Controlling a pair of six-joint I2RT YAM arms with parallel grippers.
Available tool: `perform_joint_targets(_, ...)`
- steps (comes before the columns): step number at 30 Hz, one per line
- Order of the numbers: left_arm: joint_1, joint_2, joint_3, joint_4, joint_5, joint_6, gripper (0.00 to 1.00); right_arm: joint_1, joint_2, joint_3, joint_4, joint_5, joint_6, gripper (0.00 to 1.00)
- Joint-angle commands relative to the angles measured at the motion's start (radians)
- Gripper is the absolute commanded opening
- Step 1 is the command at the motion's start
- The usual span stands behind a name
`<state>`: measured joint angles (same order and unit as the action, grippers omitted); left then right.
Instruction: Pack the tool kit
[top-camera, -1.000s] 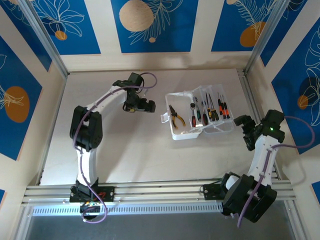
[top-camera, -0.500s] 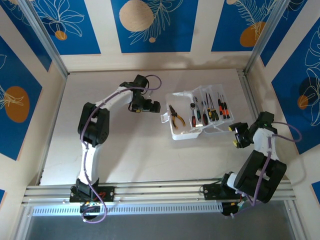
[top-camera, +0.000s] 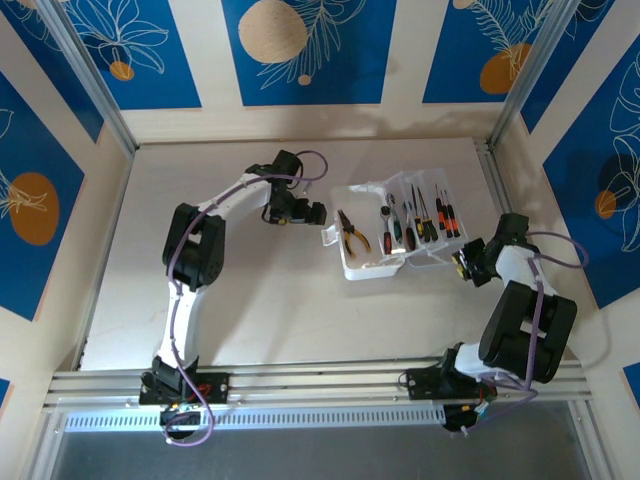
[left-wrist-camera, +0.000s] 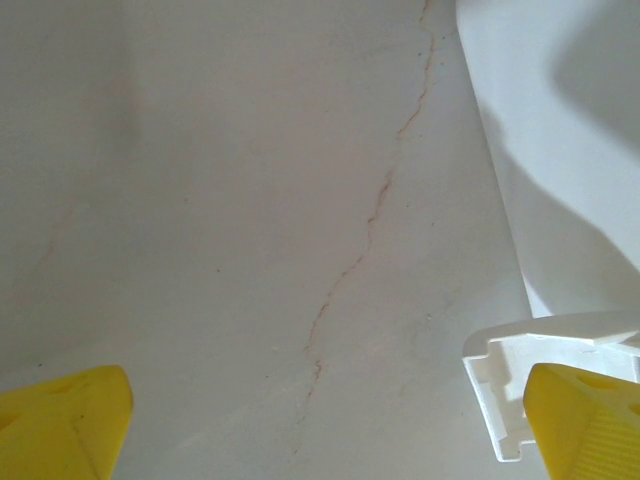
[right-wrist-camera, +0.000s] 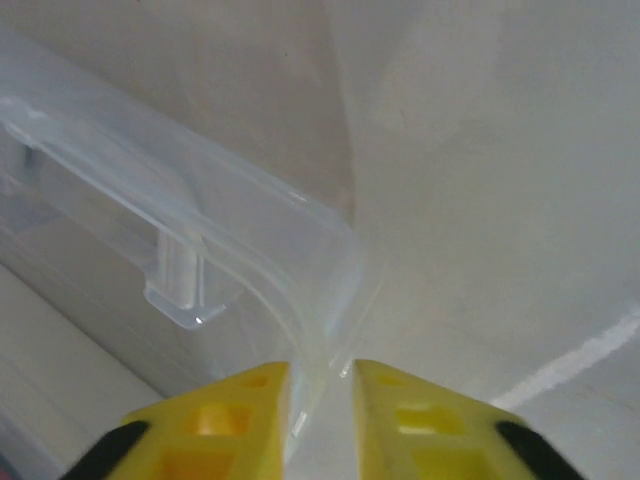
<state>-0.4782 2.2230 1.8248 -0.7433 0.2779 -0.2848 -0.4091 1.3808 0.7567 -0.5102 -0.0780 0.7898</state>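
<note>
Pinching the lid (right-wrist-camera: 200, 200) by its thin near corner, your right gripper (right-wrist-camera: 320, 385) could slip mid-swing; your left gripper (left-wrist-camera: 325, 405) hangs wide open beside the tool case (left-wrist-camera: 560, 150).

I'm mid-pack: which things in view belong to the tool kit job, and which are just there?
Job:
case
pliers
screwdrivers
left claw, open beside the case's tab
right claw, pinching the case's clear edge

Not the job:
blue wall panels
metal rail in front
</note>
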Motion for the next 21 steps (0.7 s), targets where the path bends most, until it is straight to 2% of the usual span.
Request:
perform_joint_targets(1,-0.017,0.024,0.039,-0.001,0.033,-0.018,1.0,0.016,0.038,0.007,-0.014,0.079,0.008,0.1)
perform_joint_targets(3,-0.022,0.031,0.043,0.001,0.036,-0.023,1.0,0.03,0.049,0.012,-0.012,0.092,0.008,0.0)
perform_joint_targets(10,-0.033,0.05,0.053,0.005,0.047,-0.03,1.0,0.079,0.047,0.03,-0.027,0.148,-0.009,0.0)
perform_joint_targets(11,-0.033,0.05,0.053,0.006,0.047,-0.03,1.0,0.081,0.048,0.032,-0.03,0.15,-0.011,0.02)
perform_joint_targets(13,-0.033,0.05,0.051,0.005,0.047,-0.03,1.0,0.081,0.051,0.035,-0.031,0.158,-0.015,0.18)
perform_joint_targets(15,-0.032,0.05,0.051,0.004,0.049,-0.03,1.0,0.081,0.055,0.038,-0.03,0.162,-0.017,0.28)
perform_joint_targets(19,-0.034,0.048,0.047,0.006,0.049,-0.03,1.0,0.081,0.075,0.052,-0.021,0.163,-0.018,0.37)
perform_joint_targets(21,-0.034,0.048,0.045,0.005,0.049,-0.03,1.0,0.08,0.09,0.063,-0.019,0.161,-0.021,0.37)
